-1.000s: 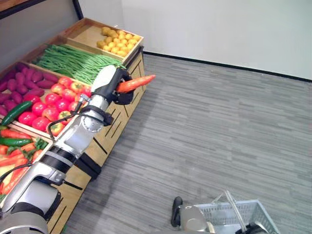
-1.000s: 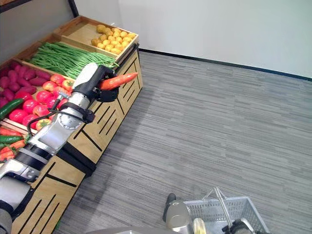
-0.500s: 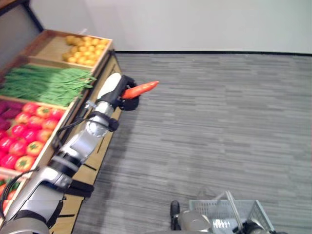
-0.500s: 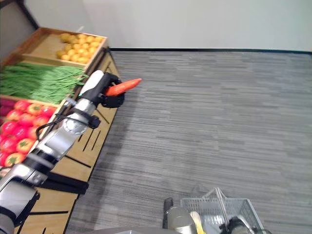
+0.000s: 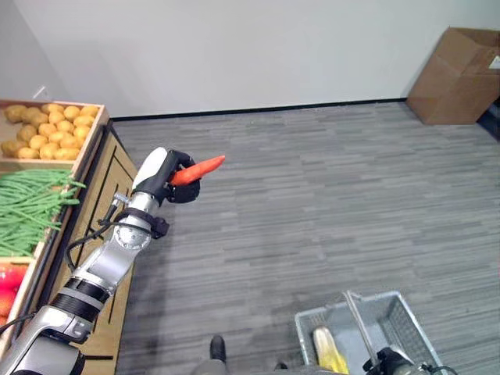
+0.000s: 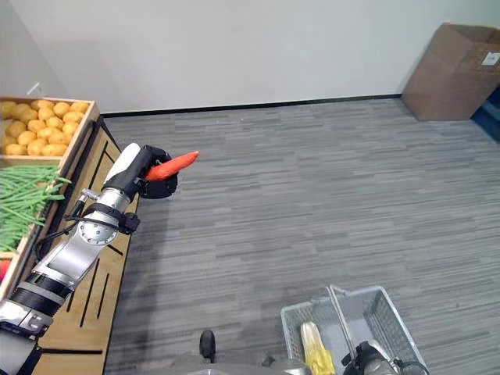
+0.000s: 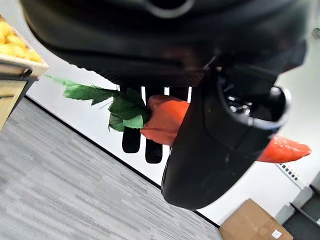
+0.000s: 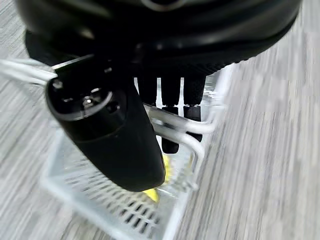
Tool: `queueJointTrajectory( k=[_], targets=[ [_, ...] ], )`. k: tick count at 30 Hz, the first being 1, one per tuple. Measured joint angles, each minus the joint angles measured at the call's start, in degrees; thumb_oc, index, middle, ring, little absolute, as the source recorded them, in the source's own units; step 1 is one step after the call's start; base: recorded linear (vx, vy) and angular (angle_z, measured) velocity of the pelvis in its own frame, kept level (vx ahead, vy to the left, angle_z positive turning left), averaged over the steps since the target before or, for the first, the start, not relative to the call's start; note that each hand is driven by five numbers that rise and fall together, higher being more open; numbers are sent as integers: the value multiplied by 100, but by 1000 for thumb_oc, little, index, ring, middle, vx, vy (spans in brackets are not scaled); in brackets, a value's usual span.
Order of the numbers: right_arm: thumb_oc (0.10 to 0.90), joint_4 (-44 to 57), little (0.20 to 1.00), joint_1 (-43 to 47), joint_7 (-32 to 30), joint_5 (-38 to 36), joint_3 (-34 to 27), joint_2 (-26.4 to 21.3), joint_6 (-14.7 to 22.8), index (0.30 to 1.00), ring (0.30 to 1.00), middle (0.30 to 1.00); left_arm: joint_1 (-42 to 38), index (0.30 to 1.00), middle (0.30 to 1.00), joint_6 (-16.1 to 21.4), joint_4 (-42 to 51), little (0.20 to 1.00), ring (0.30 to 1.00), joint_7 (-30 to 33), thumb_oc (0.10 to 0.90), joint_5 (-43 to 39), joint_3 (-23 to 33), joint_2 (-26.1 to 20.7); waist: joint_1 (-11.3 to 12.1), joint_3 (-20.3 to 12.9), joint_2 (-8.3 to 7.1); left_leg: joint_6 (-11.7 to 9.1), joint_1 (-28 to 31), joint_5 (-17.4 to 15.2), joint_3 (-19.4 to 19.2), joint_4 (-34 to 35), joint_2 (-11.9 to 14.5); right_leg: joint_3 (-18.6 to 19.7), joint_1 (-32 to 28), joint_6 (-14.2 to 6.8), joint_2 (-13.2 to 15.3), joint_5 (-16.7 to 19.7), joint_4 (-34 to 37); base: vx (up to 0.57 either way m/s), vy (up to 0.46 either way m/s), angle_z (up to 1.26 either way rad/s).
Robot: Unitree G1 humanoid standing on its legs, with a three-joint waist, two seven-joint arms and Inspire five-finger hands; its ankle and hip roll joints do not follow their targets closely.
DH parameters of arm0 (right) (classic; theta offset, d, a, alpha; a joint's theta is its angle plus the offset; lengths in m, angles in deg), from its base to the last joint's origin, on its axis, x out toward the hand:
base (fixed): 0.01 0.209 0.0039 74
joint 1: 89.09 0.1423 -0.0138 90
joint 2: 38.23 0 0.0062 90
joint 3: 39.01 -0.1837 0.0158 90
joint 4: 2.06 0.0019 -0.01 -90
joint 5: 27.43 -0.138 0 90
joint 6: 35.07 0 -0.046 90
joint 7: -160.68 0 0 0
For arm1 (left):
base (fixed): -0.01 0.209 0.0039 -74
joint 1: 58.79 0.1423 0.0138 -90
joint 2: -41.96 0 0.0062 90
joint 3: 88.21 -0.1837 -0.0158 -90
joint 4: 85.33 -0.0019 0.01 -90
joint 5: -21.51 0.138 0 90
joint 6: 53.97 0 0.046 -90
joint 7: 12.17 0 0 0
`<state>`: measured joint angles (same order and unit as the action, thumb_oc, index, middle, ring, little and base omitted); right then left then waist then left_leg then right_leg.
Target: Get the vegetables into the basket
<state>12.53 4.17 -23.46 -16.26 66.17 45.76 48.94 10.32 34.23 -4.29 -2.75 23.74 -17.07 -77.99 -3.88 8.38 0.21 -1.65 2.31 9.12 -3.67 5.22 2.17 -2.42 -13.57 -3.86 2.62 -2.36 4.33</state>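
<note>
My left hand (image 5: 173, 178) is shut on an orange carrot (image 5: 202, 166), held in the air over the grey floor just off the end of the produce stand. Up close, the thumb (image 7: 220, 135) and fingers wrap the carrot (image 7: 167, 117), its green leaves (image 7: 120, 107) sticking out behind. A grey plastic basket (image 5: 394, 308) hangs at the lower right with a yellow vegetable (image 5: 328, 353) inside. My right hand (image 8: 110, 145) is shut on the basket's handle (image 8: 175, 132).
A wooden produce stand (image 5: 105, 168) runs along the left, with potatoes (image 5: 39, 129), green beans (image 5: 27, 207) and tomatoes (image 5: 6, 285). A cardboard box (image 5: 461, 66) sits against the white wall at the far right. Open grey floor lies between stand and basket.
The camera has swung right, so the stand has slid to the left edge and the box has come into view. The carrot stays in my left hand, the basket in my right.
</note>
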Motion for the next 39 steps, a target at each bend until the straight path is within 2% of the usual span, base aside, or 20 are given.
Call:
queueJointTrajectory(
  k=[4,18,23,31,39],
  targets=[
    [400,104,300,-34,37,19,-24,-6,-47,300,300,300,1,300,300,-31,-1,300,300,-7,400,9,226,-65,3,-27,13,77,22,-94,-81,31,-181,28,-31,-28,196,-22,61,24,78,-8],
    [400,278,300,-65,43,27,-18,-43,-129,300,300,300,219,300,300,-31,67,300,300,-262,400,2,241,-21,6,-257,4,104,-21,-126,-193,30,-178,162,81,-39,213,-18,60,15,34,-5],
    [400,433,300,201,101,18,-14,-218,-187,300,300,300,358,300,300,-33,505,300,300,-450,400,-25,223,-20,11,-264,-4,107,7,-127,-257,30,-159,231,89,-39,212,-17,60,5,-10,-6],
    [400,651,300,1100,216,15,270,-949,-252,300,300,300,407,300,300,-21,1036,300,300,-703,400,-344,-231,-20,-1,-276,-6,113,28,-135,-358,8,-128,328,117,-59,199,-1,60,-6,-20,-7],
    [400,644,300,2021,215,5,552,-1059,-295,300,300,300,386,300,300,-44,1075,300,300,-836,400,-481,-731,212,-10,-276,39,117,15,-131,-364,1,-110,331,150,-58,187,-6,62,-8,-3,0]
  ],
)
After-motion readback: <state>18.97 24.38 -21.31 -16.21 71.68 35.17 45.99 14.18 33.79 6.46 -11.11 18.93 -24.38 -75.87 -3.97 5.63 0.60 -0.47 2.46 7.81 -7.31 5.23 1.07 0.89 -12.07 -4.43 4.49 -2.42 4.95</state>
